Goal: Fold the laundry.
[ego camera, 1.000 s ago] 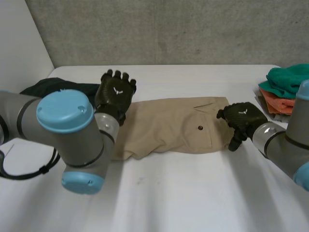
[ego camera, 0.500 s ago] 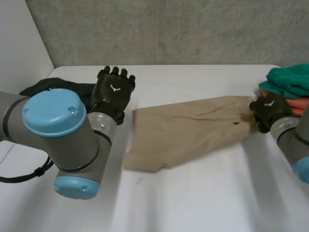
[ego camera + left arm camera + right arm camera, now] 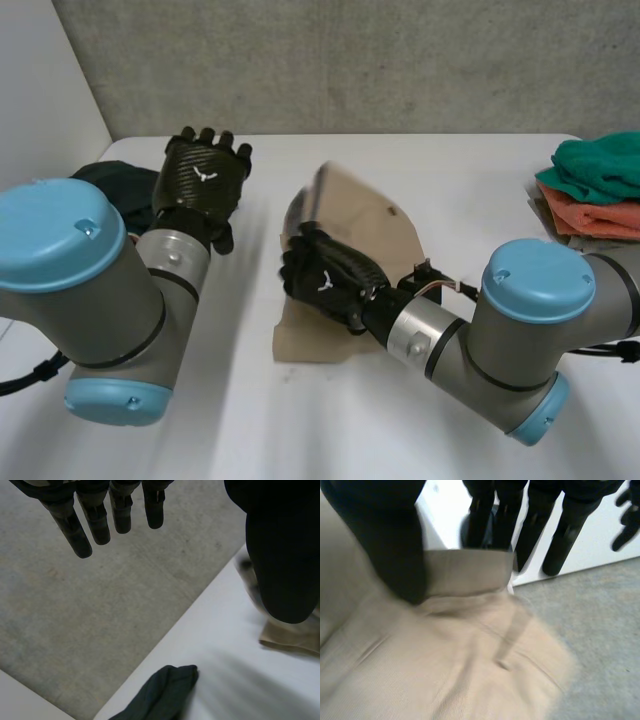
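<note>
Right wrist view gives us the grip: right robot hand [image 3: 385,540] pinches folded edge of tan cloth [image 3: 460,680]; left robot hand [image 3: 280,555] open, near dark garment [image 3: 160,692]

White table [image 3: 330,425], grey wall [image 3: 350,60] behind

Head camera overlooks, wrist cameras close; all share tan cloth [image 3: 350,215].

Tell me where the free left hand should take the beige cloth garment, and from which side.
Probably the beige cloth garment's near corner on the white table, coming from the left. That corner lies flat and free, while the right hand pinches the folded-over edge above it. The left hand is open on that side.
</note>
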`<state>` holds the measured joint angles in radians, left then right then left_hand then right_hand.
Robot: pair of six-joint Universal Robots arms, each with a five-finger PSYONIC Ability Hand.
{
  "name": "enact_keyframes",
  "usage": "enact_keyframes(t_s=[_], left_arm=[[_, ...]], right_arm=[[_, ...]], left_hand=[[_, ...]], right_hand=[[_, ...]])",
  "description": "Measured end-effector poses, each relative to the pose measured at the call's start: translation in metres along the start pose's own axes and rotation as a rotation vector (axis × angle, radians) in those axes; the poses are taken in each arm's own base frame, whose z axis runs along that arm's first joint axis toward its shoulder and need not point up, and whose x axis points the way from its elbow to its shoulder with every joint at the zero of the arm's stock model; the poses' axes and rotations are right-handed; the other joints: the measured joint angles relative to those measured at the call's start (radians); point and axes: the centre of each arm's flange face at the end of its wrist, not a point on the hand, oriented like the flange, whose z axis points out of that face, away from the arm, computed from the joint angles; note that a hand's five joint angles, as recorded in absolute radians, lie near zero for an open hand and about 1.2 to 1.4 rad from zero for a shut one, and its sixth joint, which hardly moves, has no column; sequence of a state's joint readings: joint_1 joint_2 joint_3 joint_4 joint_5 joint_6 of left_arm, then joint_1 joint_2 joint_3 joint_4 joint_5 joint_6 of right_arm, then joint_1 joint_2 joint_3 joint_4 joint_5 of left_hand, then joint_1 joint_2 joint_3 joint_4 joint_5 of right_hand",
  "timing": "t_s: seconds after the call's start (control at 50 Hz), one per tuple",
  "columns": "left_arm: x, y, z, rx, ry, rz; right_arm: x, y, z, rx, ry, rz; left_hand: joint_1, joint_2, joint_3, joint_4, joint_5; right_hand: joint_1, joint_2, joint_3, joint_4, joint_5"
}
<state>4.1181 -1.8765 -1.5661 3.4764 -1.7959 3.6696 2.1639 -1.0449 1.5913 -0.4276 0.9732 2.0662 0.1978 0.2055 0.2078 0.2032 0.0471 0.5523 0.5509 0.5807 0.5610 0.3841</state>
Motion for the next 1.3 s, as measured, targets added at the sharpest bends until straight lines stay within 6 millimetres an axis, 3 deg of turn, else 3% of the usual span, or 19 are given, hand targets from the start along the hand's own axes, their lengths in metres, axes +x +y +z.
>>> enact_keyframes(t_s=[0.02, 0.08, 0.16, 0.18, 0.26, 0.32, 0.42, 0.56, 0.68, 0.84, 1.0, 1.18, 1.3], left_arm=[[-0.002, -0.001, 0.002, 0.003, -0.008, -0.004], [-0.007, -0.004, 0.006, 0.016, -0.026, -0.011], [-0.012, -0.013, 0.013, 0.048, -0.048, -0.026], [-0.014, -0.019, 0.017, 0.067, -0.056, -0.039], [-0.013, -0.031, 0.025, 0.109, -0.06, -0.076], [0.0, -0.04, 0.032, 0.146, -0.023, -0.106], [0.05, -0.047, 0.037, 0.197, 0.135, -0.134], [0.11, -0.026, 0.043, 0.155, 0.299, -0.12], [0.132, 0.005, 0.051, 0.014, 0.331, -0.087], [0.125, 0.033, 0.043, -0.198, 0.279, -0.031], [0.113, 0.042, 0.027, -0.309, 0.252, 0.027], [0.115, 0.058, 0.02, -0.369, 0.275, 0.08], [0.115, 0.062, 0.022, -0.373, 0.28, 0.098]], right_arm=[[0.001, -0.002, -0.001, 0.004, -0.003, 0.019], [0.015, -0.006, -0.005, 0.009, 0.027, 0.093], [0.048, -0.012, -0.014, 0.024, 0.109, 0.276], [0.064, -0.012, -0.018, 0.032, 0.152, 0.384], [0.102, -0.003, -0.03, 0.044, 0.272, 0.639], [0.128, 0.015, -0.042, 0.02, 0.379, 0.791], [0.151, 0.057, -0.063, -0.126, 0.531, 0.965], [0.142, 0.098, -0.062, -0.331, 0.521, 1.093], [0.128, 0.115, -0.047, -0.386, 0.424, 1.158], [0.105, 0.124, -0.022, -0.405, 0.269, 1.238], [0.074, 0.116, -0.002, -0.466, 0.15, 1.213], [0.052, 0.119, 0.001, -0.573, 0.121, 1.043], [0.048, 0.122, -0.002, -0.622, 0.115, 0.93]], left_hand=[[0.0, 0.0, 0.0, 0.0, 0.0], [0.0, 0.0, 0.0, 0.0, 0.0], [0.0, 0.0, 0.0, 0.0, 0.0], [0.0, 0.0, 0.0, 0.0, 0.0], [0.0, 0.0, 0.0, 0.0, 0.0], [0.0, 0.0, 0.0, 0.0, 0.0], [0.0, 0.0, 0.0, 0.0, 0.0], [0.0, 0.0, 0.0, 0.0, 0.0], [0.0, 0.0, 0.0, 0.0, 0.0], [0.0, 0.0, 0.0, 0.0, 0.0], [0.0, 0.0, 0.0, 0.0, 0.0], [-0.004, 0.0, 0.0, 0.0, 0.0], [-0.018, -0.006, -0.004, 0.0, 0.0]], right_hand=[[-0.16, -0.152, -0.154, -0.155, -0.155], [-0.307, -0.31, -0.333, -0.322, -0.314], [-0.324, -0.341, -0.368, -0.357, -0.334], [-0.324, -0.341, -0.368, -0.357, -0.334], [-0.324, -0.341, -0.368, -0.357, -0.334], [-0.324, -0.341, -0.368, -0.357, -0.334], [-0.324, -0.341, -0.368, -0.357, -0.335], [-0.324, -0.341, -0.368, -0.357, -0.335], [-0.324, -0.341, -0.368, -0.357, -0.335], [-0.324, -0.341, -0.368, -0.357, -0.335], [-0.324, -0.346, -0.373, -0.357, -0.335], [-0.324, -0.367, -0.382, -0.357, -0.335], [-0.365, -0.381, -0.387, -0.357, -0.335]])
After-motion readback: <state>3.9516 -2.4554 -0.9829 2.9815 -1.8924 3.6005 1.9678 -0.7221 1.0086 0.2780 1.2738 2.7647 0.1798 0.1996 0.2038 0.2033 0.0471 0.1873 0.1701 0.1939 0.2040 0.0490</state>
